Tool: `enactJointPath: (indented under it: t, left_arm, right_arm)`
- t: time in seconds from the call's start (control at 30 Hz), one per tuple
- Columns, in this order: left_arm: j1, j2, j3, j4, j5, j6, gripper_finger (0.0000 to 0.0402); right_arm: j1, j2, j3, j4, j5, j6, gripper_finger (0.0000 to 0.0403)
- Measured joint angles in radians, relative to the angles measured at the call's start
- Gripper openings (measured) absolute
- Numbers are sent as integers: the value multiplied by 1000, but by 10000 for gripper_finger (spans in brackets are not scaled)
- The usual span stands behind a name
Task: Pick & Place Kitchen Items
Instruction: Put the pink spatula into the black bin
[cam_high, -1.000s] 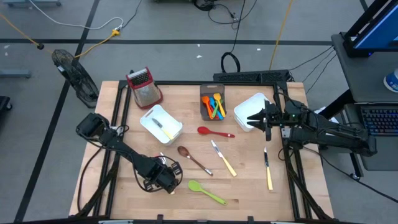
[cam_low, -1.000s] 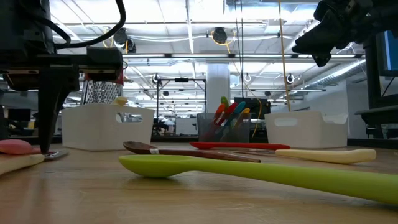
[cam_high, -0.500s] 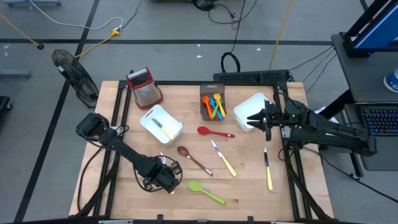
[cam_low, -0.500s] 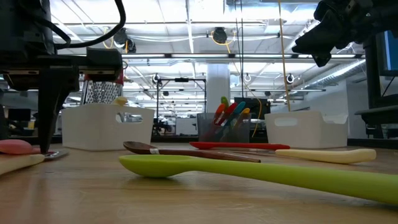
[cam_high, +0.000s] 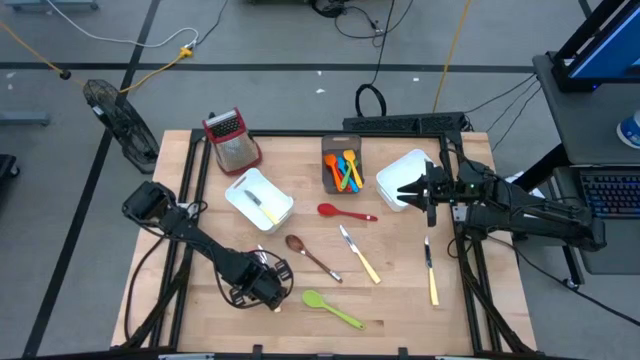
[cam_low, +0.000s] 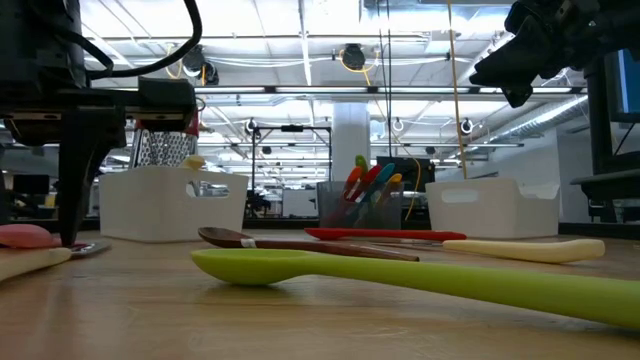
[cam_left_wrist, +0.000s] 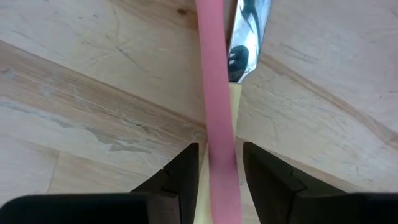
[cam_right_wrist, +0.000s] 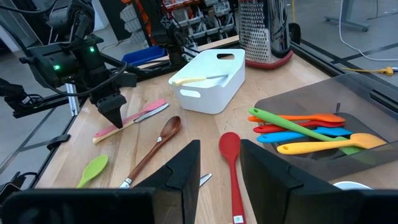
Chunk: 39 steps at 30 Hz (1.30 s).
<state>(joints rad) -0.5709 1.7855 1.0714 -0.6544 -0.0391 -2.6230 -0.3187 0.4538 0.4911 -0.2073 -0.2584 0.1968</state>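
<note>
Two fingers of my left gripper (cam_left_wrist: 216, 171) straddle the thin, light pink spatula (cam_left_wrist: 217, 106) near the worktop's (cam_high: 400, 300) front-left corner, unclamped; right gripper (cam_high: 405, 190) hovers open by the right edge.

Evenly and brightly lit from overhead. Low view backlit by rows of ceiling lights (cam_low: 300, 45), leaving the arms as dark silhouettes. Soft, short shadows under utensils on the table (cam_high: 400, 300). Green spoon (cam_low: 400, 275) blurred up close, far room sharper. Bright glare on a knife blade (cam_left_wrist: 249, 31) in the left wrist view. Slight bending of lines at the right wrist view's edges.
</note>
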Motion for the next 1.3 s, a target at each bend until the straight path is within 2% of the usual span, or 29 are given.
enactJointPath:
  t: [0.47, 0.83, 1.3]
  left_arm:
    - [1, 0, 0, 0, 13, -3, 126]
    - [1, 0, 0, 0, 12, 2, 58]
    - [1, -1, 0, -29, 12, 1, 49]
  right_arm:
    - [0, 0, 0, 0, 0, 0, 105]
    - [0, 0, 0, 0, 0, 0, 105]
    - [0, 0, 0, 0, 0, 0, 105]
